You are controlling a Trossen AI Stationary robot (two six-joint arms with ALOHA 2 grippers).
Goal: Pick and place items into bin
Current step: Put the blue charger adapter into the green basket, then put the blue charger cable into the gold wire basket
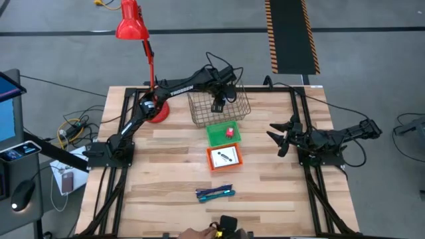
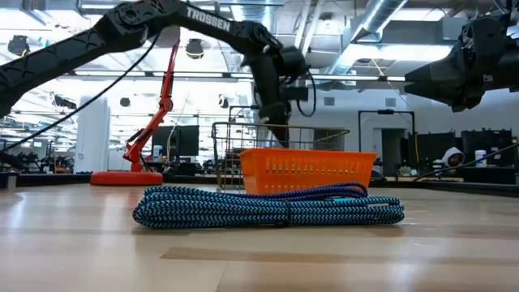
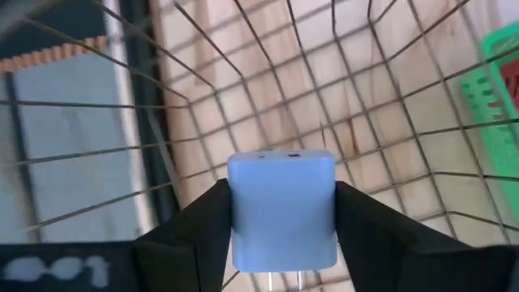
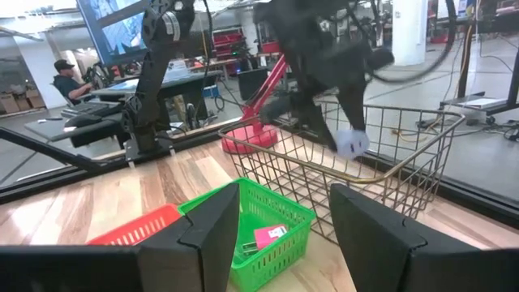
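Over wire bin (image 1: pixel 219 109): left gripper (image 3: pixel 284 235), jaws clamped on blue charger (image 3: pixel 282 209); "TROSSEN" on arm (image 1: pixel 180 88). Right gripper (image 1: pixel 279 136) above desk (image 1: pixel 166 179), jaws wide. Braided cords near front.

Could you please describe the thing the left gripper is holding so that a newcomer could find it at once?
Start at the wire basket at the table's far edge, beside the red lamp. The left gripper hangs over it, shut on a small charger. It is a pale blue block with two metal prongs, unlike the green tray and orange tray nearer the middle.
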